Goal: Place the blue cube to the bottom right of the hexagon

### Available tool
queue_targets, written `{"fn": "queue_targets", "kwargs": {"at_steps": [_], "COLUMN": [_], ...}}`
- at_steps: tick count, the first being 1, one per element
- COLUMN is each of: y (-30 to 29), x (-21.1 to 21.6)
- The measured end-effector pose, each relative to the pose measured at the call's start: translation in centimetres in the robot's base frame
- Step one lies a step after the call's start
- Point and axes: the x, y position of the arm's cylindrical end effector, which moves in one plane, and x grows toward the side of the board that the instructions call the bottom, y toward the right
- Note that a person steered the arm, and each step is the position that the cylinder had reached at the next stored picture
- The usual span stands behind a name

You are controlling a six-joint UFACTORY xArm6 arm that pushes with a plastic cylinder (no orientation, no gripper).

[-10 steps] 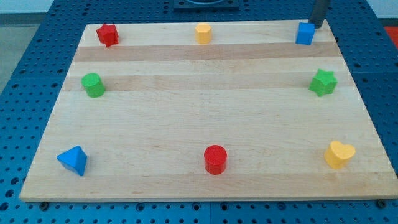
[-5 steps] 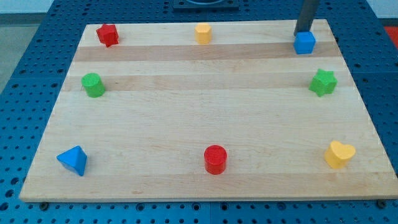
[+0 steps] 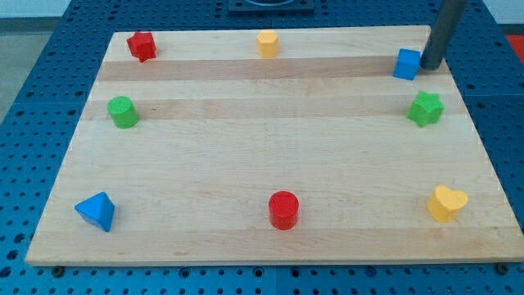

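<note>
My tip (image 3: 431, 67) sits touching the right side of the blue cube (image 3: 406, 64) at the bench's (image 3: 262, 164) far right, well apart from the yellow hexagon (image 3: 267, 43); no jaws here.

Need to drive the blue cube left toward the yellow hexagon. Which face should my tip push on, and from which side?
Push the blue cube on its flat face toward the view's right, low and centred so it doesn't spin. My tip already sits just right of that face. The yellow hexagon lies far to the view's left, so come from the right, slightly above.
</note>
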Motion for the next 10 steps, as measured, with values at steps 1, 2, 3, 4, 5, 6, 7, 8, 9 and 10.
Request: {"fn": "queue_targets", "kwargs": {"at_steps": [1,2,3,4,5,6,7,8,9,10], "y": [-1.9,-3.6,-5.2,-6.6,-8.6,-11.1,-13.6,-15.6,-16.3,-13.5], "x": [-0.1,-0.8,-0.9,-1.3,-1.3,-1.3,-0.9,-0.2,0.3,0.3]}}
